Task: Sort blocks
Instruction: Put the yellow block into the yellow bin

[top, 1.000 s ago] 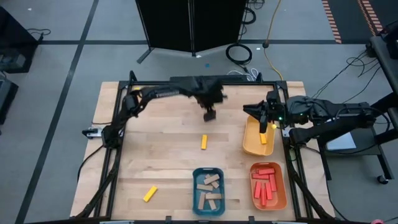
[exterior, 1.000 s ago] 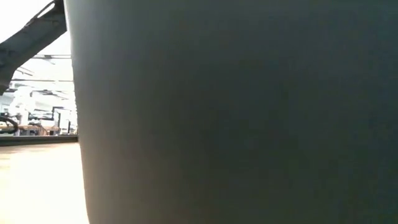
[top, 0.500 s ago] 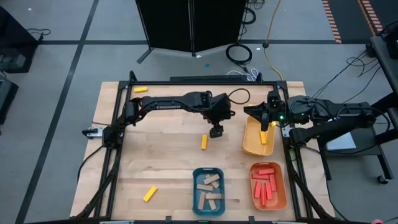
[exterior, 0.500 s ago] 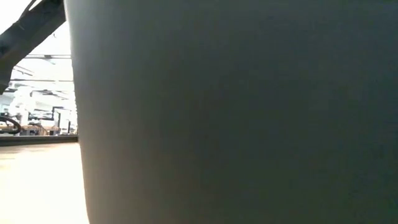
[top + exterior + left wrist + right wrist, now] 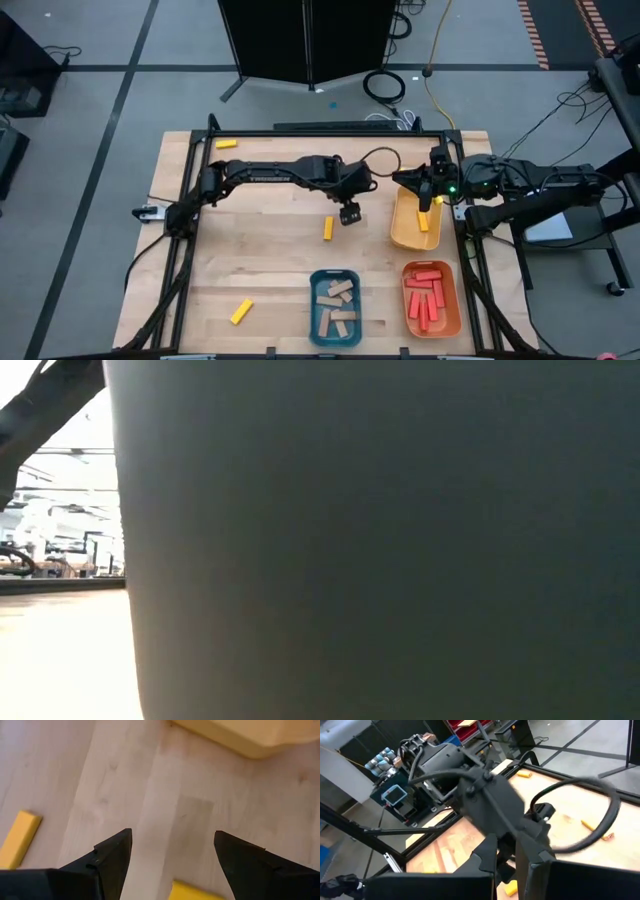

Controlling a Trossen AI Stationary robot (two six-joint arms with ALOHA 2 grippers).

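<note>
On the wooden table (image 5: 270, 260), our left gripper (image 5: 348, 213) hangs with fingers apart just beside a yellow block (image 5: 327, 228), so we're lining up a pick. Next we'd drop over it and close; the right gripper (image 5: 424, 190) waits pinched shut above the yellow tray (image 5: 405, 235).

Tan wooden blocks (image 5: 335, 303) lie jumbled in the blue tray. Red blocks (image 5: 427, 296) lie stacked in the orange tray. One yellow block (image 5: 423, 222) rests in the yellow tray. Loose on the table: yellow blocks at the middle (image 5: 327, 228), near front left (image 5: 241, 311), and far-left corner (image 5: 227, 144).
</note>
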